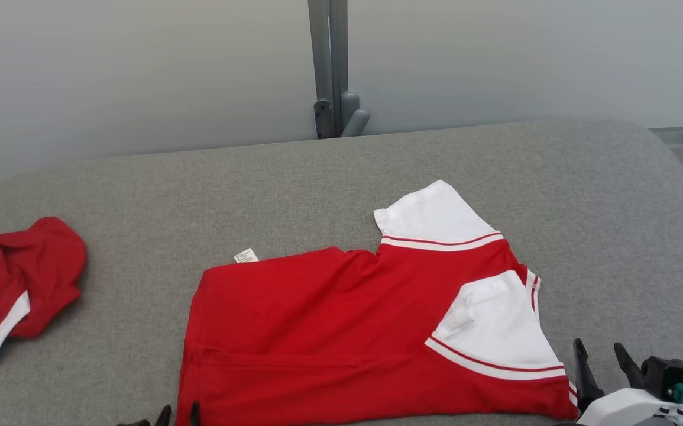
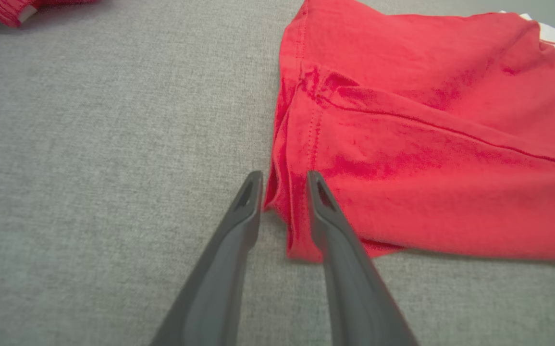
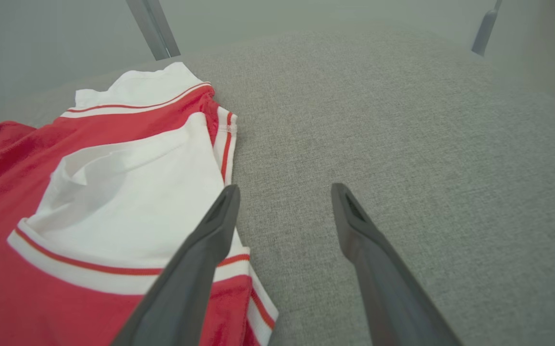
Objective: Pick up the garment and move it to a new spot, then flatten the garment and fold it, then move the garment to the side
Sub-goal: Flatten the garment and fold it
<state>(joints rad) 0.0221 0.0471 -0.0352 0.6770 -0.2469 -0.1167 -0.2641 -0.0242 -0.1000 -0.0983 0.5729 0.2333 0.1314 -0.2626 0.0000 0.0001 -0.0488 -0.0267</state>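
red-and-white cotton shirt (image 1: 341, 331) looks folded mid-frame on grey fabric surface (image 1: 554, 177); left gripper (image 2: 284, 178) slightly parted astride its corner, right gripper (image 3: 285, 188) spread wide, empty; moving aside remains.

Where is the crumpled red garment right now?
In the head view the crumpled red garment lies at the far left of the grey surface, apart from the folded red-and-white shirt at centre right.

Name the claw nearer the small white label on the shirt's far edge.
Left. The left claw straddles the shirt's near-left corner, below the label; the right claw sits off the near-right corner, farther away.
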